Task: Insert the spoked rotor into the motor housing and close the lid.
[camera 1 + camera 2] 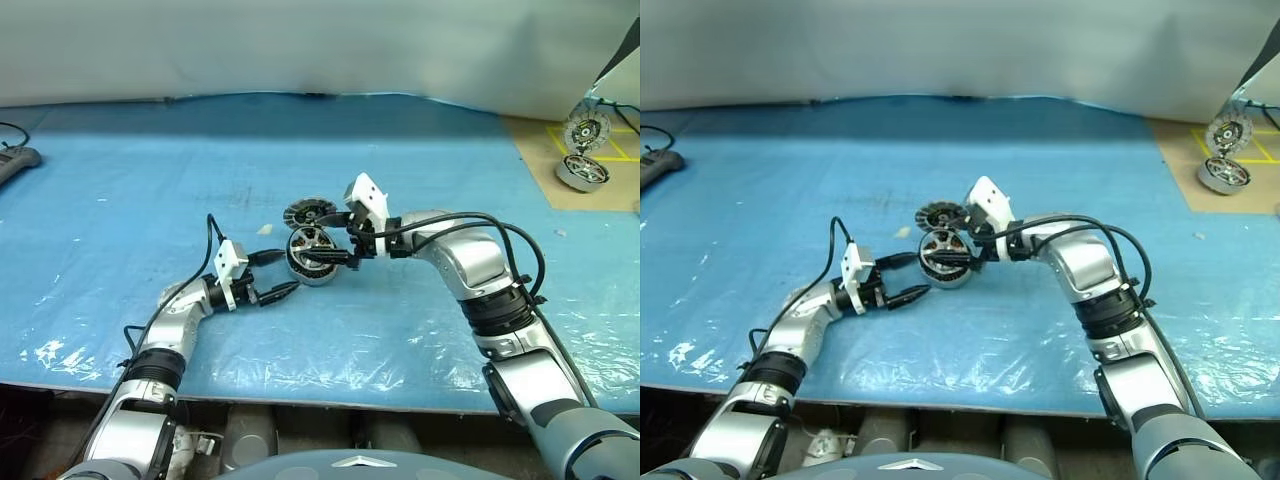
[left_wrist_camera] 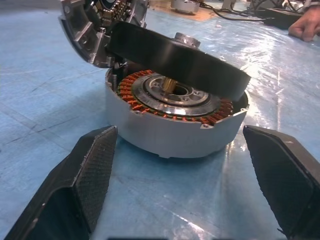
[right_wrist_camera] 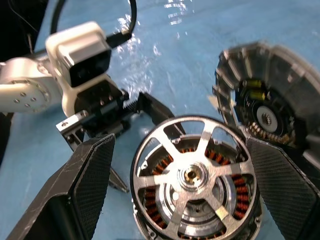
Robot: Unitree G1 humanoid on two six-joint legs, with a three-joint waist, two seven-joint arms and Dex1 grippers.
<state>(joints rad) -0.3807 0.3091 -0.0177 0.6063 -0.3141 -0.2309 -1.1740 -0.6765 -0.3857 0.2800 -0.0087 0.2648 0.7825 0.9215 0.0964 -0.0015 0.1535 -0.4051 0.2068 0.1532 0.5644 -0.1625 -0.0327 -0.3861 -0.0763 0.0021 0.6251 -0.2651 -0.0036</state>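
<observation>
The motor housing (image 2: 170,132), a short grey cylinder with copper coils, sits on the blue table sheet. The spoked rotor (image 3: 195,175) lies on top of it, tilted, with one side of its black rim (image 2: 180,57) raised above the coils. The hinged lid (image 1: 310,212) stands open behind the housing. My right gripper (image 1: 324,240) is open, one finger on either side of the rotor and apart from its rim. My left gripper (image 1: 290,271) is open and level with the table, just left of the housing, holding nothing.
A second motor (image 1: 583,150) with its lid up stands on a tan board with yellow tape at the back right. A dark device (image 1: 15,160) lies at the left edge. A person's hand (image 2: 305,25) rests on the right side of the table.
</observation>
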